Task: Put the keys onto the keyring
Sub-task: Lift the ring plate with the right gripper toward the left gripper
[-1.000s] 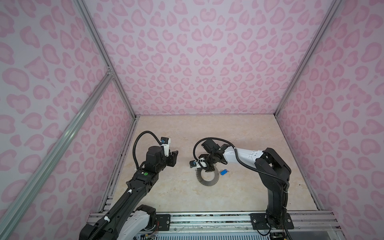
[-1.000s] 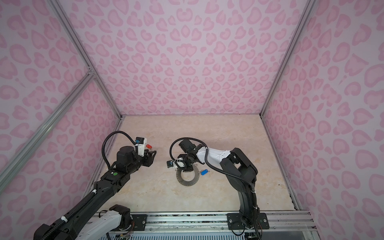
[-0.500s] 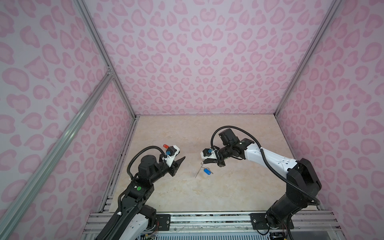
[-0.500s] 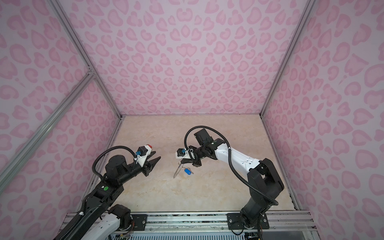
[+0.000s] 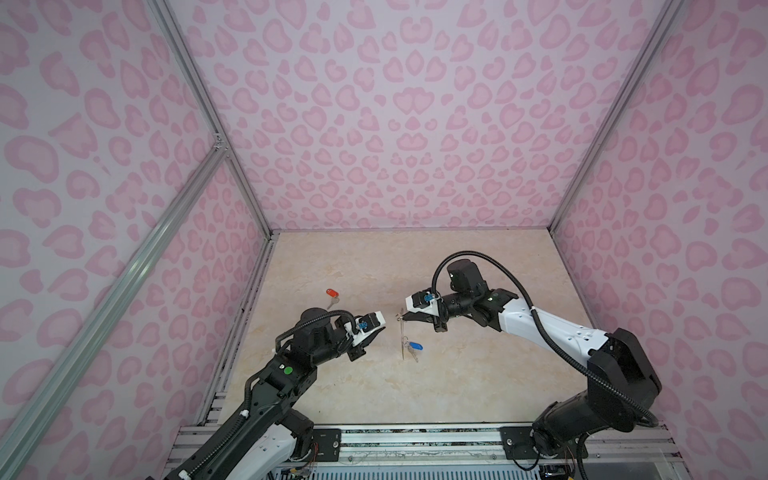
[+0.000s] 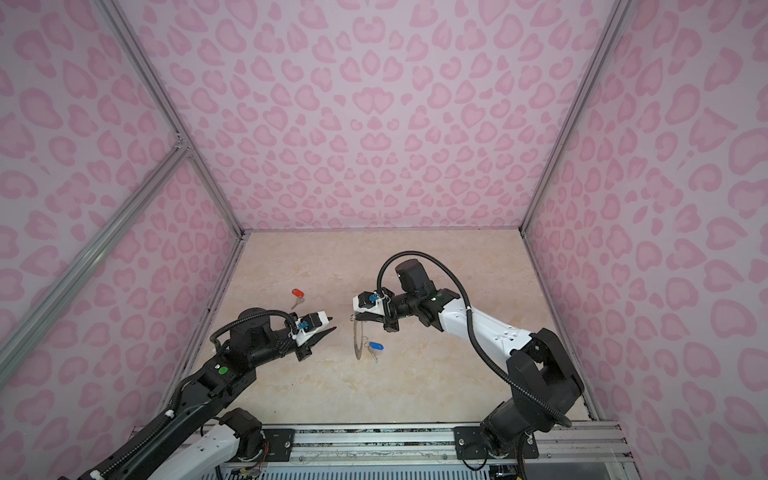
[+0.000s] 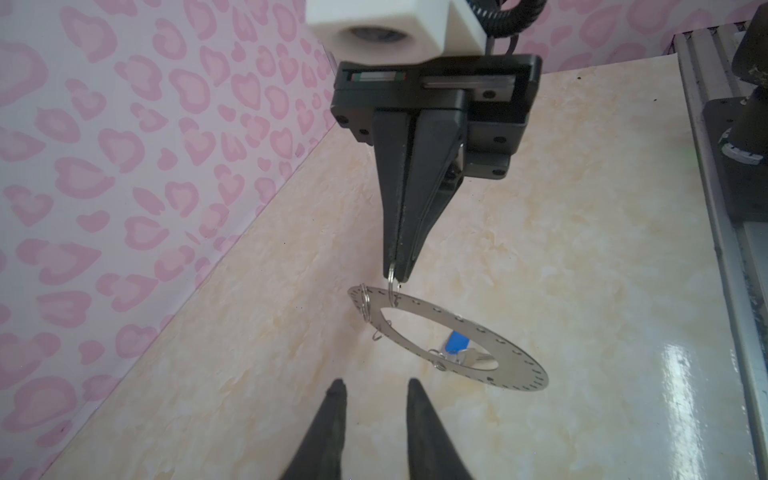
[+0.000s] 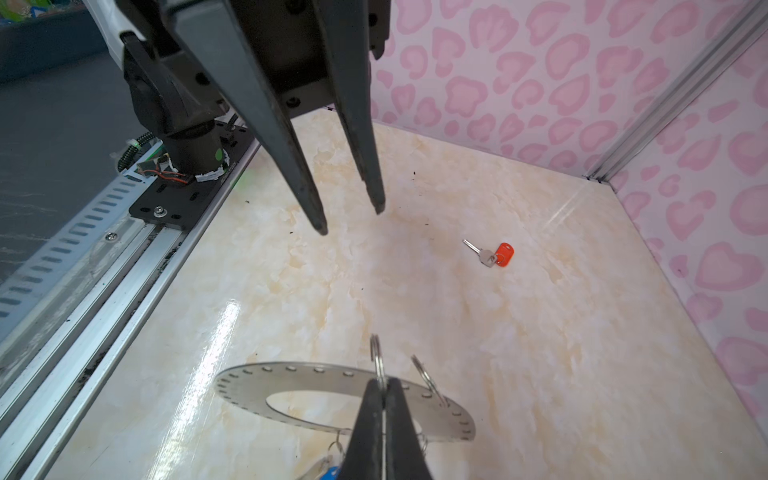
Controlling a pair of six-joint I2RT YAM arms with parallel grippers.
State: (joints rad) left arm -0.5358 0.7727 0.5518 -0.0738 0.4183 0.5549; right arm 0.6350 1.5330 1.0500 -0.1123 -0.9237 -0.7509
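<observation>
The keyring (image 7: 519, 370), a flat grey disc with a wide hole, hangs in the air, edge-on in both top views (image 5: 402, 338) (image 6: 356, 338). My right gripper (image 8: 384, 384) (image 5: 400, 318) is shut on one of its small wire loops. A key with a blue tag (image 5: 414, 345) (image 7: 457, 343) dangles from the disc's lower edge. The other key, with a red-orange tag (image 5: 332, 293) (image 8: 496, 254), lies on the table at the far left. My left gripper (image 7: 374, 384) (image 6: 332, 324) points at the keyring from the left, a short way off, open with nothing between its fingers.
Beige marble-look tabletop (image 5: 457, 395) enclosed by pink patterned walls. An aluminium rail (image 5: 415, 444) runs along the front edge, carrying both arm bases. The red-tagged key lies behind the left arm's wrist, near the left wall.
My right gripper has lifted the keyring off the table, the blue-tagged key hanging from it. The left gripper has swung round toward the keyring and its jaws have narrowed.
</observation>
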